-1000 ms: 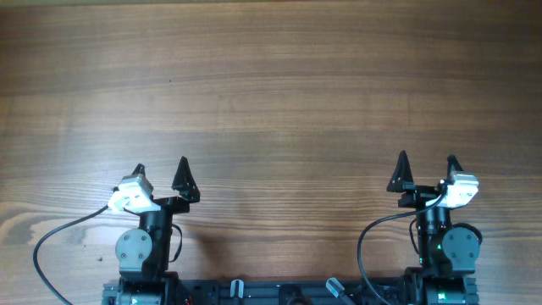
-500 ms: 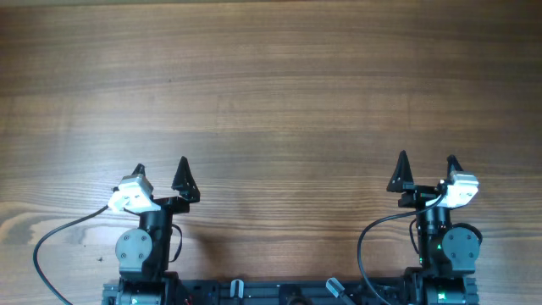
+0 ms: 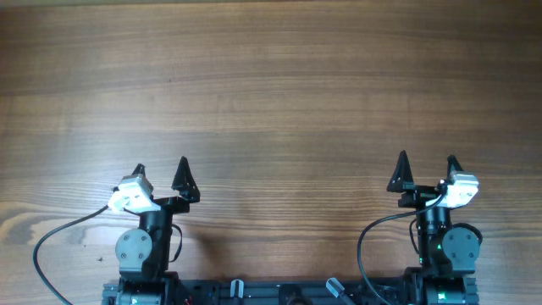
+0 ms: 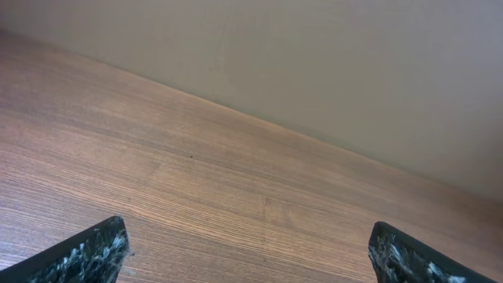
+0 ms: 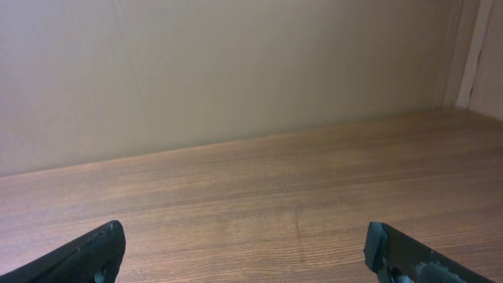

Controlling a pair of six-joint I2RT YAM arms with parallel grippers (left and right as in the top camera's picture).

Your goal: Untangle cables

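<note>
The cables are out of view in both wrist views. My left gripper (image 3: pixel 161 174) sits near the table's front edge at the left, jaws wide open with nothing between them. In the left wrist view its fingertips (image 4: pixel 86 255) frame only bare wood. My right gripper (image 3: pixel 426 163) sits at the front right, also open and empty. The right wrist view shows the right gripper (image 5: pixel 245 253) spread over bare wood as well.
The wooden table (image 3: pixel 279 93) fills the overhead view. Thick black arm cables (image 3: pixel 59 233) loop beside each arm base at the front edge. A beige wall (image 5: pixel 236 71) stands beyond the table's far edge.
</note>
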